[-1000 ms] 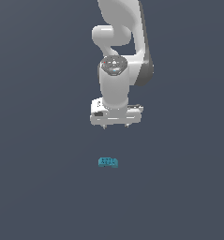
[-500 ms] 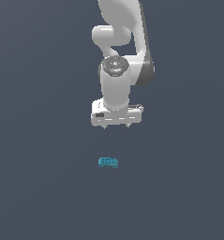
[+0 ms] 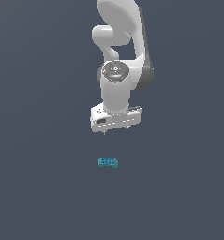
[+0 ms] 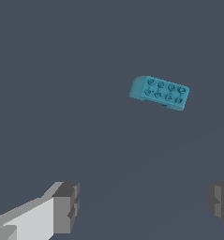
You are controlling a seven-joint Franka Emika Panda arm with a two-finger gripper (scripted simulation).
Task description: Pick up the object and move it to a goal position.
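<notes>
The white tool (image 3: 115, 130) at the end of the white Franka arm (image 3: 119, 56) points straight down and its two short fingers stand wide apart, with nothing between them. In the wrist view the grey finger pads (image 4: 66, 207) are seen at both sides of the picture, far from each other, and only the flat dark grey-blue table (image 3: 38, 187) lies in the gap. The tool hangs in the air above this table and touches nothing. The small teal-blue plastic brick with round studs on its top (image 3: 108, 162) lies flat on the table below the tool, apart from it, and a little toward the exterior view's left of the point between the fingertips. In the wrist view the same brick (image 4: 159, 93) is not between the fingers but ahead of them and nearer to one finger than to the other; its long side is turned slightly against the line that joins the two fingers. Eight studs in two rows can be counted on its top face. The brick is free, and no part of the tool or the arm is in contact with it.
</notes>
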